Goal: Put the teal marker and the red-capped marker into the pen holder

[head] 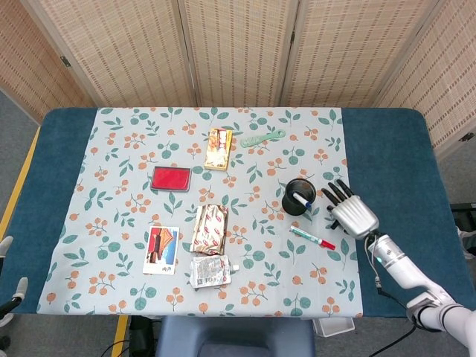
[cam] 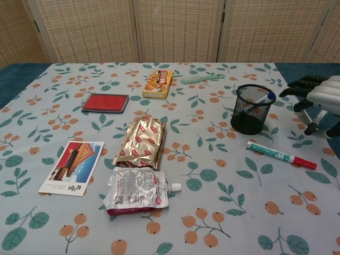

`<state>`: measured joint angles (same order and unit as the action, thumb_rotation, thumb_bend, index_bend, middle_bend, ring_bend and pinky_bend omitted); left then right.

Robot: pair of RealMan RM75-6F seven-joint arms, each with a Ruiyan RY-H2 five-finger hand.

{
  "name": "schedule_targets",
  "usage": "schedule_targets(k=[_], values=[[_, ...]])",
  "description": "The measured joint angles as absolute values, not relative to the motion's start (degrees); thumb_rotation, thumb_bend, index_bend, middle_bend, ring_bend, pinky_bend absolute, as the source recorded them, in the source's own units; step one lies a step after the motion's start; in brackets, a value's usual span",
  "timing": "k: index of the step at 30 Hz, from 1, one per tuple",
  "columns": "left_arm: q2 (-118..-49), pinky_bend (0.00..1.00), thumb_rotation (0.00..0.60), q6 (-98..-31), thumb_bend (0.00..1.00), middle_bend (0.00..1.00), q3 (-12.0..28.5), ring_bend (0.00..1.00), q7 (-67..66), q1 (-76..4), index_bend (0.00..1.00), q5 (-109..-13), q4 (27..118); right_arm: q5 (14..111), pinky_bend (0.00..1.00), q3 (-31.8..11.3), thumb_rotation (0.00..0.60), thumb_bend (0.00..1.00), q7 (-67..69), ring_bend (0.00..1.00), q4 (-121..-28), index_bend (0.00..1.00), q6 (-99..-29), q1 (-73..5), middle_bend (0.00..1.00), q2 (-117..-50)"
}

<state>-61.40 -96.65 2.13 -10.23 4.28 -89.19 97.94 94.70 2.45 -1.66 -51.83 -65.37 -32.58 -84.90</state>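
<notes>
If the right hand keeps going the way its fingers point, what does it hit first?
Probably the pen holder: in the head view the right hand points up-left with its fingers apart, just right of the holder. Height is unclear, so it may pass above or behind the rim.

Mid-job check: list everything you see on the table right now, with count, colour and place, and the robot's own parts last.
pen holder: 1, black mesh, right side, a blue-capped marker inside
red-capped marker: 1, teal barrel, lying on the cloth near the holder
comb: 1, green, far centre
snack box: 1, yellow, left of the comb
case: 1, red, far left
foil packet: 1, gold, centre
pouch: 1, white, near centre
postcard: 1, red picture, near left
right hand: 1, silver, right of the holder, fingers apart, empty
left hand: not in view
</notes>
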Motion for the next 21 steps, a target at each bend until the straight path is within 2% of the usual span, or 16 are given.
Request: schedule_targets(k=[5, 11, 16, 21], values=[[-61.98, 0.27, 0.6, -95.9, 0.4, 0.2, 2.12, 0.09, -11.67, 3.96, 0.0, -88.96, 98.11, 94.52, 0.0, 1.52, 0.6, 0.28, -0.54, 0.0, -62.44, 0.64, -71.09, -30.47, 0.11, -76.66], [-62.5, 0.27, 0.6, -95.13, 0.4, 0.2, 2.06, 0.09, -12.65, 3.57, 0.0, -88.75, 98.36, 92.19, 0.0, -0.63, 0.6, 0.27, 8.07, 0.0, -75.41, 0.64, -73.3, -29.33, 0.12, -69.61], [-62.21, 0.27, 0.6, -95.36, 0.4, 0.2, 2.11, 0.09, -11.86, 3.65, 0.0, -88.76, 98.35, 87.22, 0.0, -3.75, 0.6, 0.27, 18.47, 0.0, -82.24, 0.64, -70.41, -30.21, 0.12, -67.97], [-61.63, 0.27, 0.6, -95.52, 0.4, 0.2, 2.26, 0.09, -10.47, 3.77, 0.0, -88.47, 98.25, 79.14, 0.0, -8.81, 0.6, 0.27, 25.99, 0.0, -85.25, 0.64, -63.42, -33.27, 0.12, -69.65]])
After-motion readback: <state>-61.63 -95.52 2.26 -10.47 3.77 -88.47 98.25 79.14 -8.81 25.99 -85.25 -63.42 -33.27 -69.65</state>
